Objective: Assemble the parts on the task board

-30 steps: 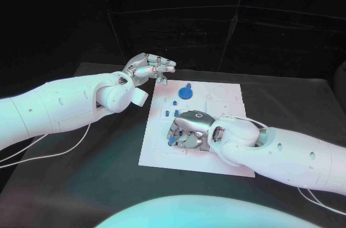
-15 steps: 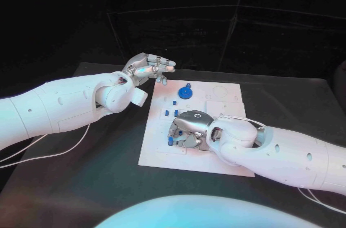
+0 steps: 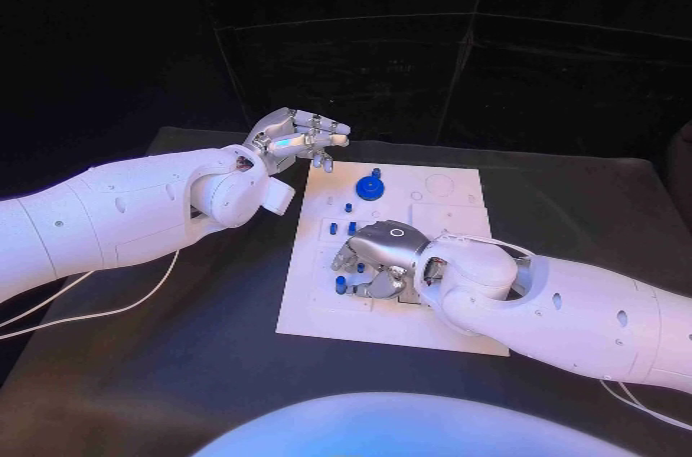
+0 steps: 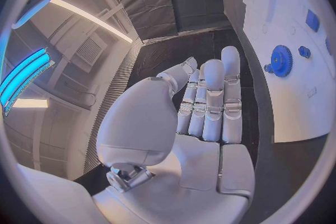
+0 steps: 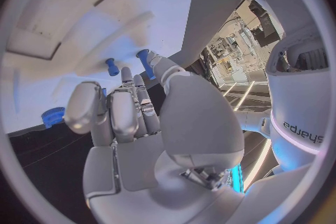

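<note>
R hand (image 3: 378,262) low over task board (image 3: 325,307), fingers curled; whether it pinches blue part (image 3: 342,284) at fingertips: can't tell | L hand (image 3: 296,137) apart, idle beyond board | risk: part slips/tilts if pressed off-hole; blue gear (image 3: 371,187) ahead of R hand.

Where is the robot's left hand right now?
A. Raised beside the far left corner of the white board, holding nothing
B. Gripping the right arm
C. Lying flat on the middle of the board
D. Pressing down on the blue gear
A: in the head view the left hand is up off the table by the far left corner of the task board, fingers empty, apart from the blue gear.
</note>
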